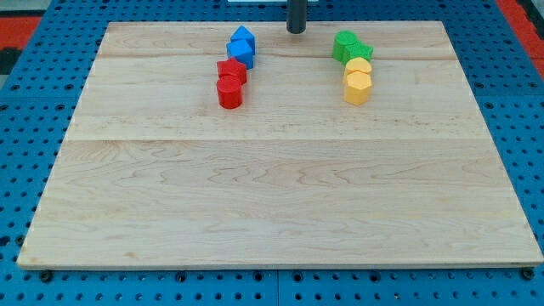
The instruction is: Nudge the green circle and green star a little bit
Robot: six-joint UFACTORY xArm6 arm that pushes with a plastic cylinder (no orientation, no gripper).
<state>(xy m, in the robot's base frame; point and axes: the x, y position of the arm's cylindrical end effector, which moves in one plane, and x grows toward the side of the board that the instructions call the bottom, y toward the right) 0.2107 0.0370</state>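
Approach step. My tip (296,31) is bare, touching nothing, at board's top edge btwn blue blocks (242,47) and greens. Green circle (344,43) & green star (358,52) touch, upper right. Next, prob: slide right into the pair, short push.

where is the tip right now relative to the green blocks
My tip sits at the view's top edge of the board, left of the green blocks and right of the blue blocks, touching neither.

blue blocks (242,46) x2 | red blocks (230,82) x2 | green blocks (350,48) x2 | yellow blocks (358,80) x2
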